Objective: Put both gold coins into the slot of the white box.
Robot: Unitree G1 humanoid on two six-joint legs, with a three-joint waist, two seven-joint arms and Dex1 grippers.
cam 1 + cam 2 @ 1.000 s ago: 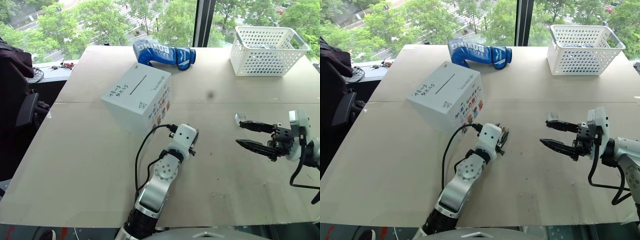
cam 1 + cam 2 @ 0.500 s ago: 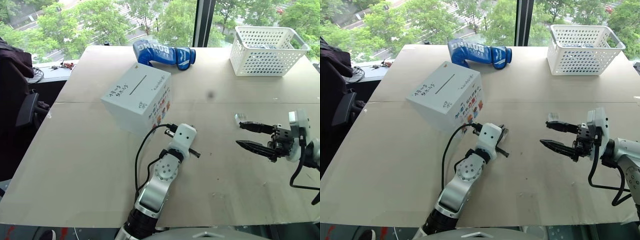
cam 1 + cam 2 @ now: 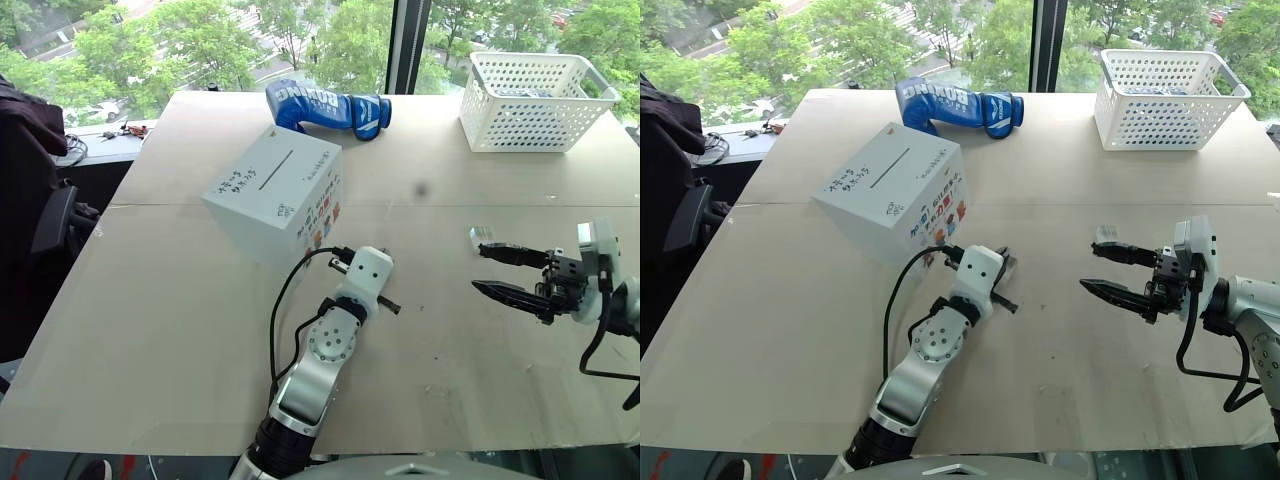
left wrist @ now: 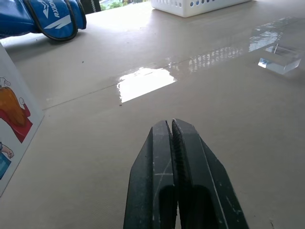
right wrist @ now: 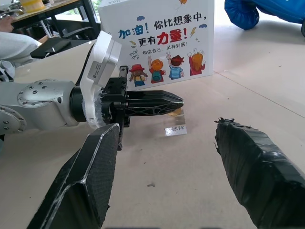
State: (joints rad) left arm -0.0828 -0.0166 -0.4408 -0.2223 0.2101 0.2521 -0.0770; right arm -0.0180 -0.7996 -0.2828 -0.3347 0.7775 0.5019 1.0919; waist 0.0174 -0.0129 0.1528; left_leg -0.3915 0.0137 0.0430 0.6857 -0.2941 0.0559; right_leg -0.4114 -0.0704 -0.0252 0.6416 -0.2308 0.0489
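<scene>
"Gold coin (image 5: 177, 112) first: where do you see it from the head camera?"

"You can't pick it out there. You do see the white box (image 3: 275, 195) on the table (image 3: 180, 330), a little left of centre, its slot (image 3: 276, 169) on the top face. The left gripper (image 3: 393, 306) lies low over the table just in front of the box. A second ago its fingers stood a little apart; now they are pressed together. The right gripper (image 3: 478, 267) has not moved and its fingers are spread wide, beside a clear block (image 3: 481, 235). The blue glove (image 3: 330, 108) and basket (image 3: 535, 100) sit at the far edge."

"And the left wrist camera?"

"You see the two black fingers shut tight, with nothing showing between the tips, and bare table beyond."

"Right wrist?"

"Between the spread right fingers you look straight at the closed left gripper. A gold glint sits just under its tips, over a second clear block (image 5: 175, 128), in front of the box's picture side. You cannot tell whether the coin is pinched or resting on that block."
</scene>
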